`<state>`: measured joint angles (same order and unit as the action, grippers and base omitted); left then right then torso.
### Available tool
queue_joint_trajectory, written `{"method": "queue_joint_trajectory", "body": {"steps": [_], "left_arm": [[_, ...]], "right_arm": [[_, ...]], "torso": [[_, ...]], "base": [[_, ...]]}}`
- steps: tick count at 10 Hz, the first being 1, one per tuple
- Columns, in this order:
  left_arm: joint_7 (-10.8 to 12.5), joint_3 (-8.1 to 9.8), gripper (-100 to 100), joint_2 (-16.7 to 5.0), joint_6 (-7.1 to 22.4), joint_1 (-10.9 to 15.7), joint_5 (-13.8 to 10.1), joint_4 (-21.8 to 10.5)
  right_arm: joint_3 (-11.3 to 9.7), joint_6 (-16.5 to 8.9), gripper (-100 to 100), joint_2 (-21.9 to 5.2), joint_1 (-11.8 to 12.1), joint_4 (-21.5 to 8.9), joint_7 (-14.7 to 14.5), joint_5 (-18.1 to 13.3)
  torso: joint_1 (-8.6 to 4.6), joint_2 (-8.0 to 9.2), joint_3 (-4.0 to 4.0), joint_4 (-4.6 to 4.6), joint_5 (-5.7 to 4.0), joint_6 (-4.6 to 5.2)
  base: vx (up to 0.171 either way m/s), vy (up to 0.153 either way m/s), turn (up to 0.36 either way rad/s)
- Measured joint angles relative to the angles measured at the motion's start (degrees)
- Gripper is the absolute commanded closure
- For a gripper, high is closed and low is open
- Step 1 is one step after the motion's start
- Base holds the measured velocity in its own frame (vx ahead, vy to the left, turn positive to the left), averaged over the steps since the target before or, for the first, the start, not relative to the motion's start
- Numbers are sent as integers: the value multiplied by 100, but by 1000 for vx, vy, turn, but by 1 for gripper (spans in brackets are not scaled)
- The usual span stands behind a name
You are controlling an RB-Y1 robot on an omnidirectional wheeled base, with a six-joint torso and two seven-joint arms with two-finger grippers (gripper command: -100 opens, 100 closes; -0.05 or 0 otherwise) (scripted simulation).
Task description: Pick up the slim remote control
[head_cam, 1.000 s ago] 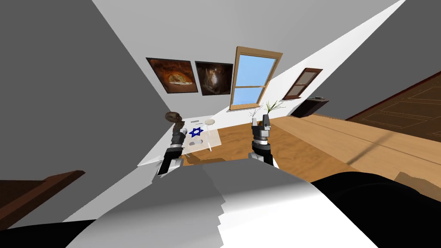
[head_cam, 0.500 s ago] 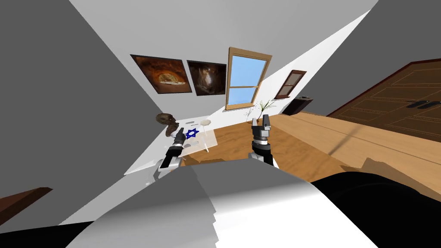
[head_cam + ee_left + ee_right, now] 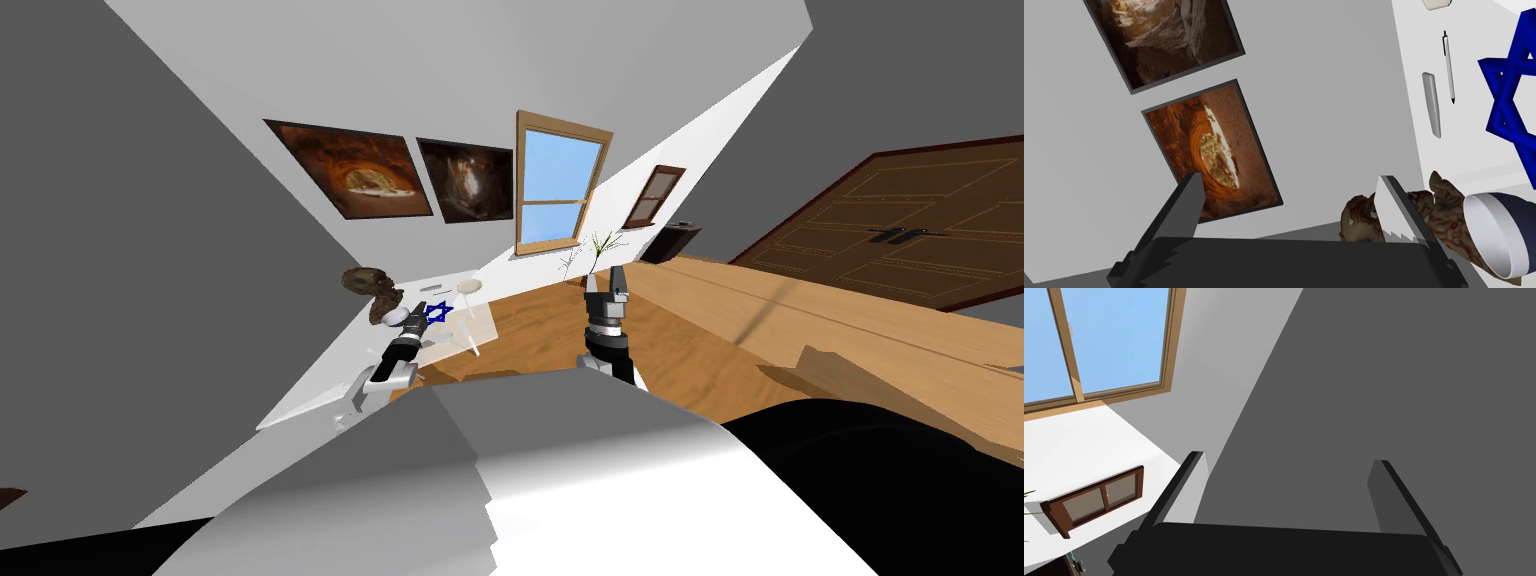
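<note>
Left jaws nearer, remote point(image 3: 1431, 104) beyond

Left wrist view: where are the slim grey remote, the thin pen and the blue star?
Slim grey remote control point(image 3: 1432, 104), left wrist view, mid-body.
Thin silver pen point(image 3: 1449, 67), left wrist view, mid-shaft.
Blue star-shaped ornament point(image 3: 1496, 107), left wrist view, one of its bars.

Forearms and hands. The left forearm point(image 3: 392, 358) and right forearm point(image 3: 606, 338) are stacked cylindrical segments banded in black, mid-grey and white. The left hand point(image 3: 1290, 176) and right hand point(image 3: 1287, 458) each have a flat black box-shaped body with two thin, tapering blade fingers point(image 3: 1394, 210), light grey where lit and dark grey in shade.
</note>
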<state>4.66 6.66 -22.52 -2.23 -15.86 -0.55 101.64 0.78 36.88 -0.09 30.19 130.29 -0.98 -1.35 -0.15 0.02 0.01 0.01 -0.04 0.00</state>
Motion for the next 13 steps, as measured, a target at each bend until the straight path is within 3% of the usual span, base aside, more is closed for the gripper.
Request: {"method": "queue_joint_trajectory", "body": {"steps": [6, 9, 13], "left_arm": [[-15, 119, -100, -565, 688, 502, -232, -1174], [-66, 190, -100, -690, 1192, 659, -306, -1498], [-74, 262, -100, -951, 1554, 860, -490, -2080]], "right_arm": [[0, 0, 0, 0, 0, 0, 0, 0], [1, 0, 0, 0, 1, 0, 0, 0], [1, 0, 0, 0, 0, 0, 0, 0]], "torso": [[5, -1, -1, 0, 1, 0], [9, 1, 0, 0, 1, -5], [9, 2, 1, 0, 2, -2]], "base": [[5, -37, -125], [3, -20, -77], [1, -18, -130]]}}
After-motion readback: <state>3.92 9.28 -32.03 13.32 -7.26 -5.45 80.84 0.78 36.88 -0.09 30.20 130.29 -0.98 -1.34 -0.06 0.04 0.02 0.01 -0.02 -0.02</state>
